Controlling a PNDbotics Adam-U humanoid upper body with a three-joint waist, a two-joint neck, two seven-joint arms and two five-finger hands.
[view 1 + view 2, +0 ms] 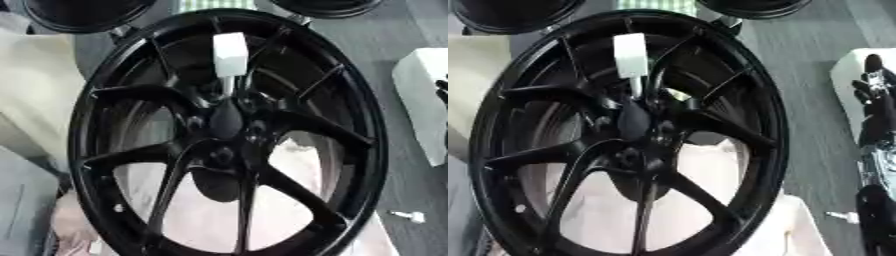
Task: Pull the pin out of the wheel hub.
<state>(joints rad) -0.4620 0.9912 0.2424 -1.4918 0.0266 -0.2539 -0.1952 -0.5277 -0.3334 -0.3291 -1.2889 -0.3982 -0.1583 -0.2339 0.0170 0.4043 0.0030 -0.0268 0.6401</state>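
- The black wheel hub [227,135] lies roughly flat, face up, so its centre is reachable
- The pin [230,55], white-handled, is seated just above the hub centre; not yet pulled
- The right hand [874,95] hangs at the right edge beside a white block [420,100], fingers relaxed, holding nothing; left hand unseen
- A small white piece [409,215] lies on the grey floor, apart

A white block [426,102] sits at three o'clock, a small white bolt-like piece [409,216] at five, and dark round rims [83,12] at eleven and one.
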